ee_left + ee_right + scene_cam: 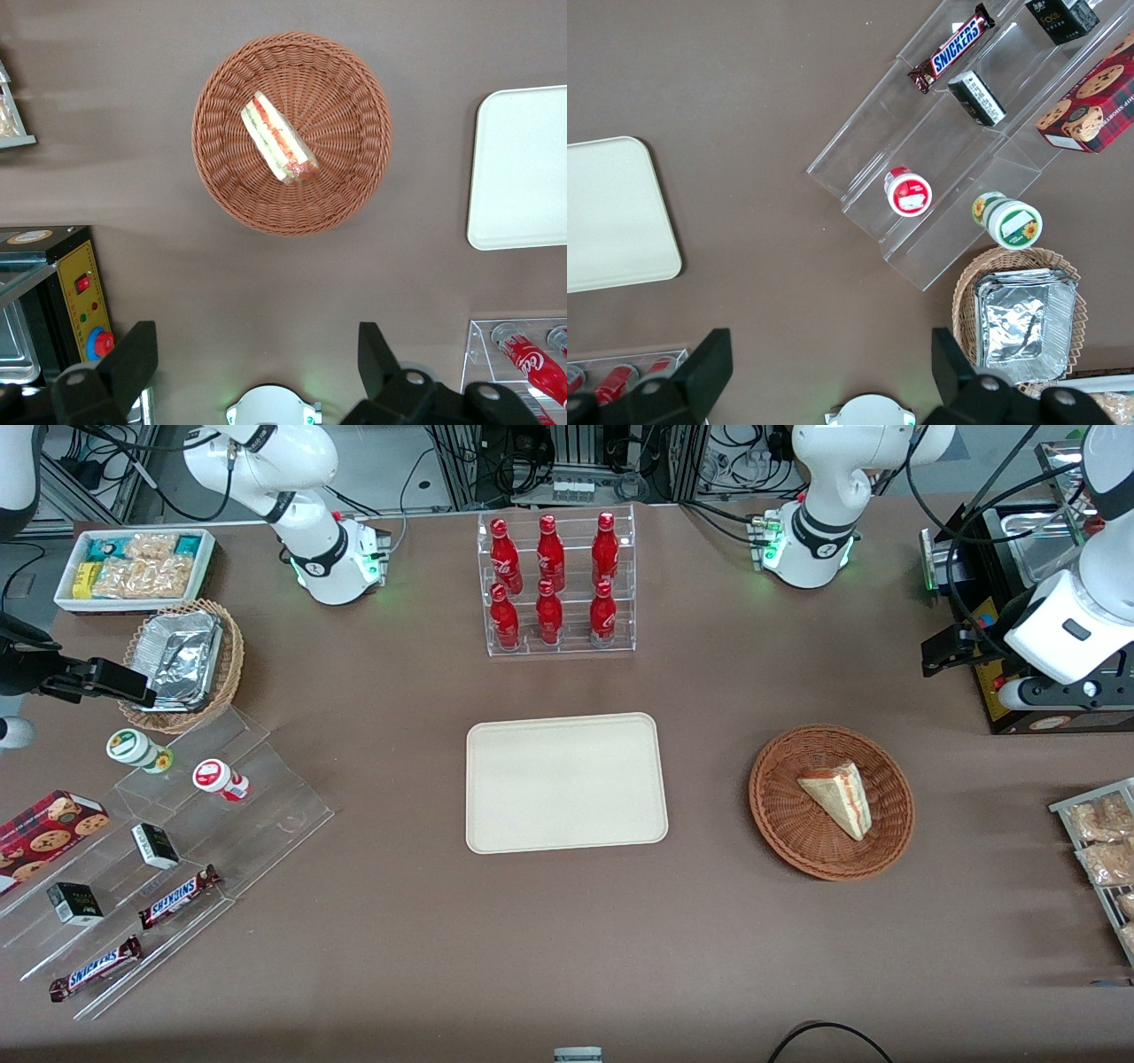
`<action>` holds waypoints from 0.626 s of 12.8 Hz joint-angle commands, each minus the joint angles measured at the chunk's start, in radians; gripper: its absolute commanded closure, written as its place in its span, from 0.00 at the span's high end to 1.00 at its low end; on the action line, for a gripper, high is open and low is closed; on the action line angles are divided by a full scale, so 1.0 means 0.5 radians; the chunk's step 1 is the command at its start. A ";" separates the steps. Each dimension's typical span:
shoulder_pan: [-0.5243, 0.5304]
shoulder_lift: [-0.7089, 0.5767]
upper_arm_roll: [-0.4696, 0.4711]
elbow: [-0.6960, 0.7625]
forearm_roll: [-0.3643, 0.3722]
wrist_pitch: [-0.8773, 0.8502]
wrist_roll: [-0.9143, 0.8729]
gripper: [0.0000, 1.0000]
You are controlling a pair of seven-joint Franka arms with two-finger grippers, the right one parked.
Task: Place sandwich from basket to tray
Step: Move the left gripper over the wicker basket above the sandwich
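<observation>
The sandwich [840,797] [277,140], a pale wedge with red and green layers on its cut edge, lies in the round reddish-brown basket [797,841] [337,97]. The cream tray [565,782] [523,168] lies flat beside the basket, toward the parked arm's end, with nothing on it. My gripper [932,657] [255,354] hangs high above the table, farther from the front camera than the basket and toward the working arm's end. It is open, its fingers [133,363] spread wide with only bare tabletop between them.
A black machine with a yellow panel [1019,602] [75,292] stands close under my arm. A rack of red cola bottles [554,584] stands farther back than the tray. A wire rack of pastries [1103,841] sits at the working arm's table edge. Acrylic snack steps [177,841] fill the parked arm's end.
</observation>
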 commanded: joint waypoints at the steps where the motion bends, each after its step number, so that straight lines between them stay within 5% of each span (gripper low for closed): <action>1: -0.024 0.035 0.016 0.059 0.034 -0.017 0.028 1.00; 8: -0.064 0.053 -0.015 -0.192 0.037 0.258 0.028 1.00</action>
